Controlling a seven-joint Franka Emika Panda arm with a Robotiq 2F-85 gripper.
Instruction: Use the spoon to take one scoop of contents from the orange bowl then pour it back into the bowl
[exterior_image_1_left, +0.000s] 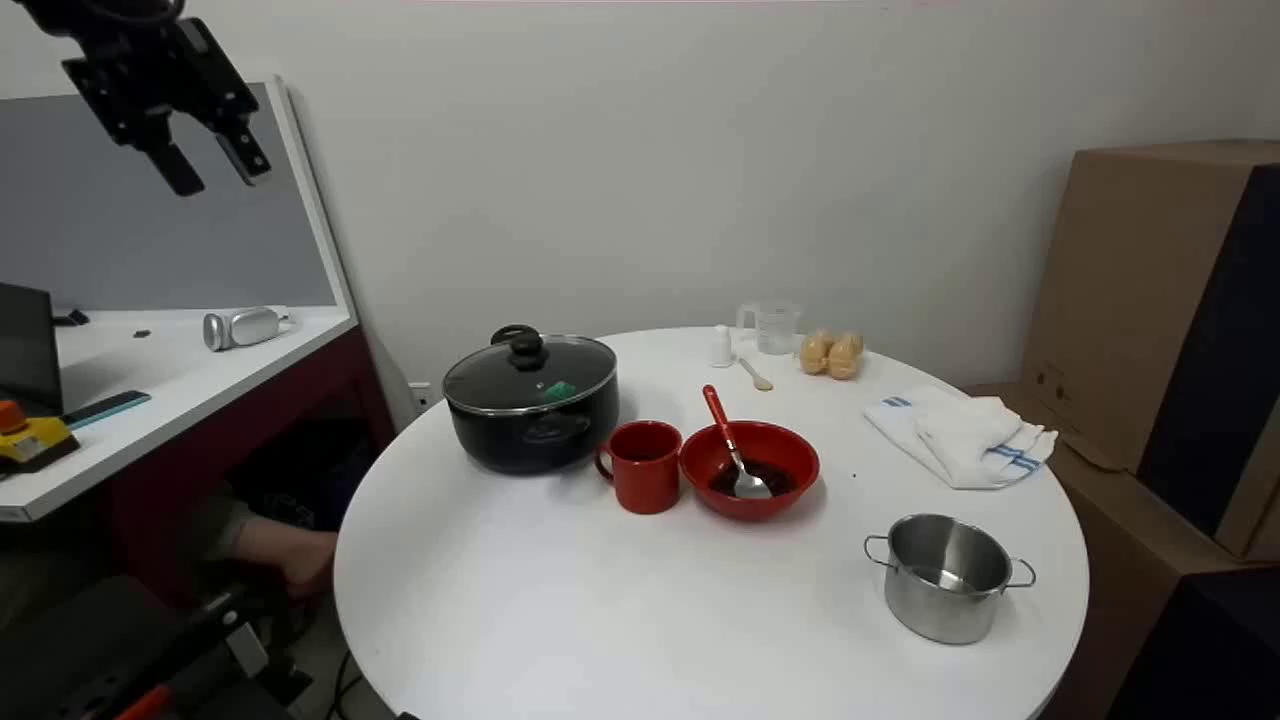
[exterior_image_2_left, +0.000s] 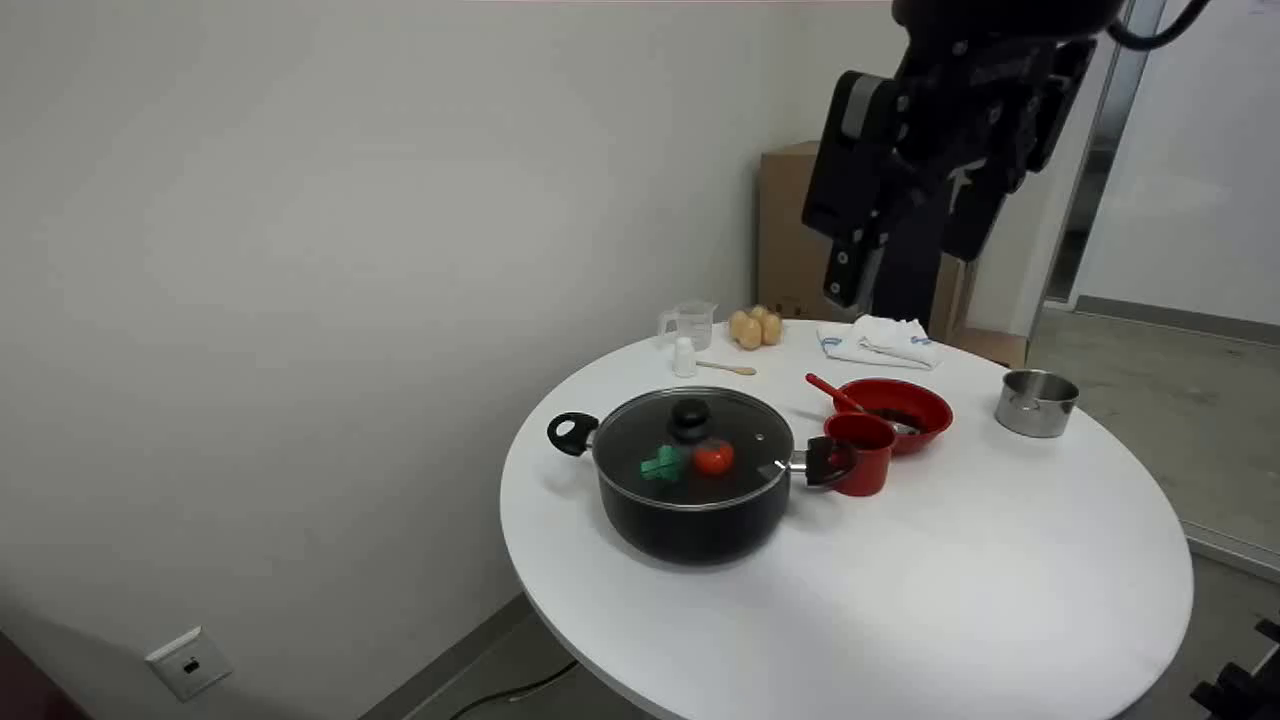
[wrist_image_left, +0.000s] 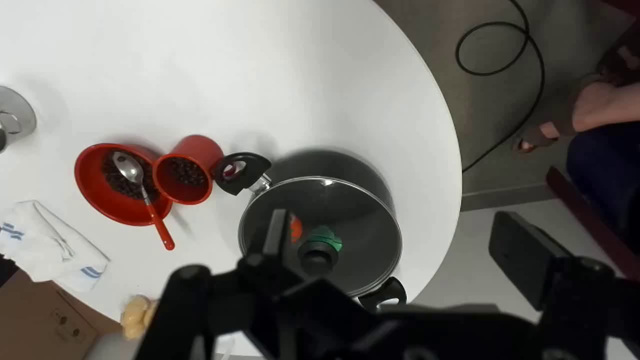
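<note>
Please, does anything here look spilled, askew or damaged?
I see nothing damaged. The towel looks rumpled, not folded flat. In an exterior view, a tiny dark speck lies near the bowl, possibly spilled, but too small to tell. The spoon leans in the bowl normally.

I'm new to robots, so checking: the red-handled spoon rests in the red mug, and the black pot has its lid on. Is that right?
Not quite: the red-handled spoon rests in the red bowl, not the red mug, as the wrist view shows. The black pot has its lid on.
</note>
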